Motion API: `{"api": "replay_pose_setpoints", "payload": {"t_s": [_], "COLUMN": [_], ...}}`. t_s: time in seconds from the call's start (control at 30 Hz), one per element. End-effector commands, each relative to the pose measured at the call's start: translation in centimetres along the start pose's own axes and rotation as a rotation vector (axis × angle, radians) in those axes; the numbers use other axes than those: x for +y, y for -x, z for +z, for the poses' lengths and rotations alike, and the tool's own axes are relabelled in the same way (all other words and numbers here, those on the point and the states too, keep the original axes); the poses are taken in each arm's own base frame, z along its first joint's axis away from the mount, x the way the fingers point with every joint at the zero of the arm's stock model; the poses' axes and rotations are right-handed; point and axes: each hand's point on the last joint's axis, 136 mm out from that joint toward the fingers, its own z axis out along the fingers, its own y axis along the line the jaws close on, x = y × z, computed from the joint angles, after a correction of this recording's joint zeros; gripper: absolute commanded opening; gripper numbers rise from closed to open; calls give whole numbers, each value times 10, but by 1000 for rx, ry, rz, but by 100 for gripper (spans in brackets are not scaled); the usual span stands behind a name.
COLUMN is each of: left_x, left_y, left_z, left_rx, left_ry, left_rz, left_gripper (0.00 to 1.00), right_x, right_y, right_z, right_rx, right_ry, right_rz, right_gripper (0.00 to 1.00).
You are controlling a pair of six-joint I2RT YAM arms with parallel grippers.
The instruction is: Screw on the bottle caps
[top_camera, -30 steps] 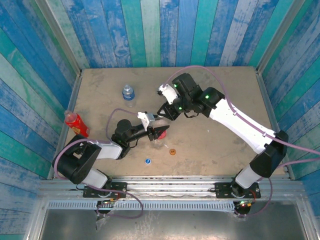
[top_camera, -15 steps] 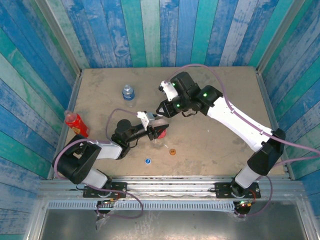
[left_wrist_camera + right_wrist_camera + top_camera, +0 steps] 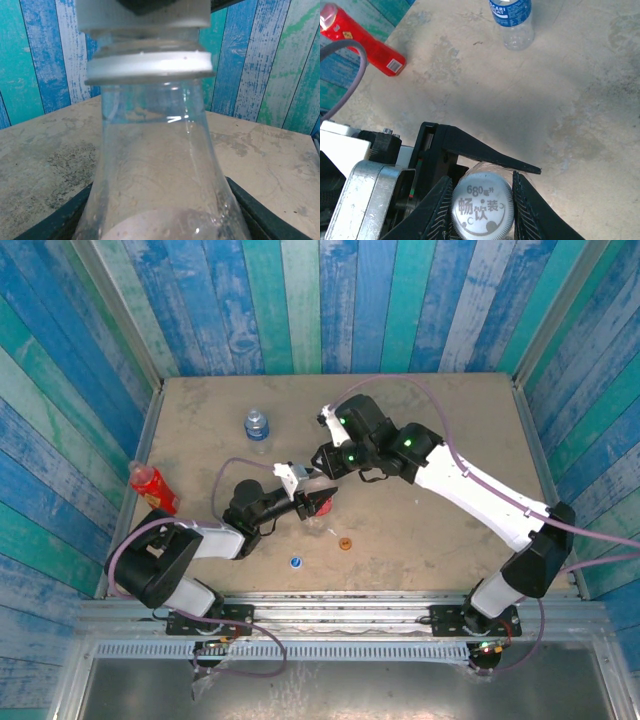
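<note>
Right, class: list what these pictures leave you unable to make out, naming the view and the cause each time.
Left wrist: label text and base of the clear bottle, cut off by the bottom edge.
Right wrist: that bottle's neck thread, hidden under the white cap and the fingers gripping it.
Top external: which way up the blue cap and orange cap lie; too small.
</note>
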Motion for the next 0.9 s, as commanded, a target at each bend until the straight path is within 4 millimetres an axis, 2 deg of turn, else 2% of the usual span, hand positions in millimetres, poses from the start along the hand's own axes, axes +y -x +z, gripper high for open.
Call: {"api": "replay_pose_setpoints", "payload": {"t_s": [0.0, 0.13, 0.2, 0.27, 0.43, 0.57, 0.73, 0.87], "left_x": [5, -3, -2, 0, 2, 5, 8, 8], "left_y": [19, 18, 17, 15, 11, 10, 8, 6], "left_z": [-4, -2, -2, -2, -1, -1, -2, -3], "left_rx": [-49, -24, -17, -11, 0, 3, 12, 14], "left_ry": [24, -29, -23, -16, -6, 11, 32, 35], "left_rz": [56, 47, 46, 45, 51, 61, 67, 69], "left_gripper": [55, 55, 56, 55, 56, 55, 55, 56], "right_x": [3, -16, -16, -15, -14, -6, -12, -11], "right_y": [-40, -28, -17, -9, 0, 6, 6, 2], "right_z": [-4, -13, -21, -27, -38, -36, -23, -14], "right_rx": [170, 179, 151, 122, 76, 56, 105, 141], "right_ry": [56, 34, 23, 11, -95, -128, -196, -192], "right_rz": [-101, -107, -121, -132, -198, -187, -74, -45], "right_gripper": [35, 43, 47, 56, 68, 71, 71, 64]}}
